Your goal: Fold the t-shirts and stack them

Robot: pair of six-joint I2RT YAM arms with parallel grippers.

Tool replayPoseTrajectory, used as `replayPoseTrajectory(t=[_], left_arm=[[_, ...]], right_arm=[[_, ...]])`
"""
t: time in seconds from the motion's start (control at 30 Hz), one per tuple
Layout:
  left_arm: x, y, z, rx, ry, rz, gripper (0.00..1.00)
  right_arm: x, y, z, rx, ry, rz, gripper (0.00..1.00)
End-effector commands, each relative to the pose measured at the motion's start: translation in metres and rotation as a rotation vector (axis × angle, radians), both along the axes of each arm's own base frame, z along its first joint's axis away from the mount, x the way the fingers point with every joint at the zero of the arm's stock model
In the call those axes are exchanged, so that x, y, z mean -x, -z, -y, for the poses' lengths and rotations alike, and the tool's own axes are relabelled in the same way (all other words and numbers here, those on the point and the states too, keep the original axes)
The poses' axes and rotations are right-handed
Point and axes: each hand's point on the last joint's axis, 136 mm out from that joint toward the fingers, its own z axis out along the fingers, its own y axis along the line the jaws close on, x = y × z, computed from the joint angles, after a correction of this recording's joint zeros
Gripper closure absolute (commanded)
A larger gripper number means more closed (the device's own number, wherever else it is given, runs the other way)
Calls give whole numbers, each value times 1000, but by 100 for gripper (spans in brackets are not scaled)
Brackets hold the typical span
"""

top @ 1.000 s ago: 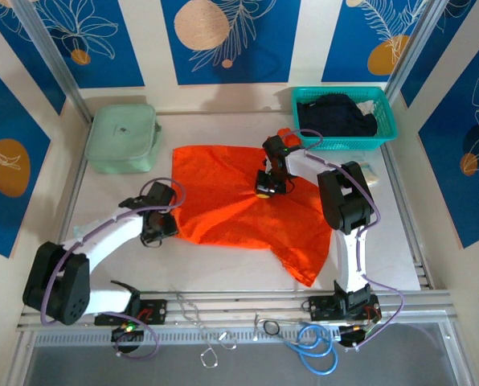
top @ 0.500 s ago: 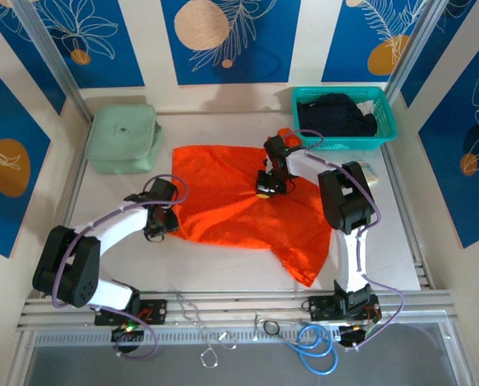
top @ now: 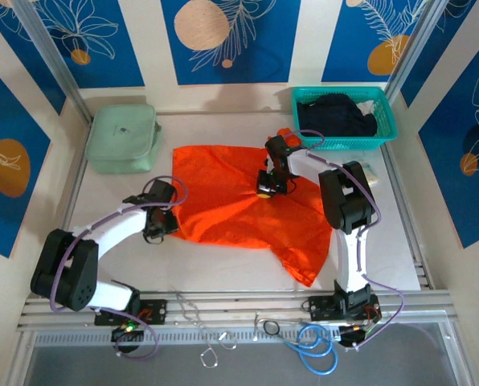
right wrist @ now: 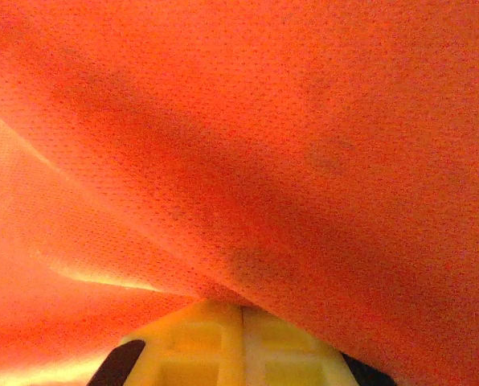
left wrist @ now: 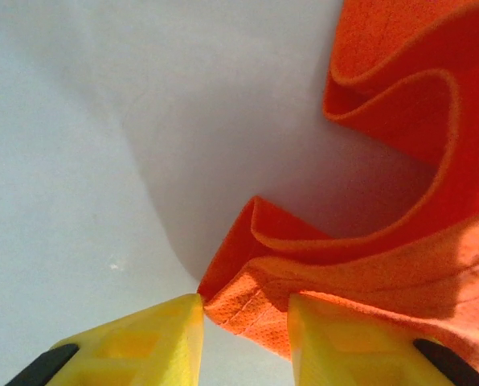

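The orange t-shirt (top: pixel 231 205) lies spread and wrinkled across the middle of the table. My left gripper (top: pixel 161 223) sits at its left edge. In the left wrist view the yellow jaws (left wrist: pixel 245 310) stand apart, with the shirt's hemmed corner (left wrist: pixel 247 301) lying between them just above the white table. My right gripper (top: pixel 265 189) is down on the middle of the shirt, where creases run out from it. Its fingers (right wrist: pixel 243 310) are pressed together under taut orange fabric (right wrist: pixel 264 121), pinching it. The black t-shirt (top: pixel 336 112) is bunched in the basket.
The teal mesh basket (top: pixel 344 143) stands at the back right, close behind the right arm. A pale green box (top: pixel 123 137) sits at the back left. Bare white table (top: pixel 223 265) runs along the front, with loose cables past its near edge.
The left arm has lowered its gripper slightly at the shirt's left edge, and its jaws have narrowed around the corner. The right gripper has stayed put.
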Motion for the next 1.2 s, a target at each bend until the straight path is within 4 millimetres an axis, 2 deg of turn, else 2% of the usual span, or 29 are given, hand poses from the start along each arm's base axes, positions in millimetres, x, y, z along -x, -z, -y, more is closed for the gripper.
replayPoseTrajectory(t=[0.0, 0.27, 0.43, 0.5, 0.67, 0.73, 0.87, 1.03, 1.17], left_arm=[[14, 8, -7, -13, -9, -47, 66], [10, 23, -6, -25, -4, -73, 69], [-2, 27, -3, -30, -1, -62, 73], [-8, 29, -1, -28, 0, -59, 78], [-17, 31, 5, -9, 1, -53, 100], [-16, 32, 7, -1, 1, -57, 100], [-4, 29, 7, 20, -2, -74, 100], [31, 20, 8, 61, -28, -93, 100], [59, 22, 8, 106, -62, -109, 100]], right_arm=[[27, 33, 25, 103, 9, -119, 100], [29, 34, 25, 105, 7, -124, 100], [28, 36, 28, 105, 16, -131, 100], [28, 37, 30, 103, 22, -135, 100], [26, 37, 33, 102, 36, -139, 100], [26, 37, 33, 101, 34, -137, 100], [24, 39, 35, 102, 37, -139, 100], [14, 43, 42, 113, 50, -136, 100], [0, 46, 44, 106, 69, -132, 100]])
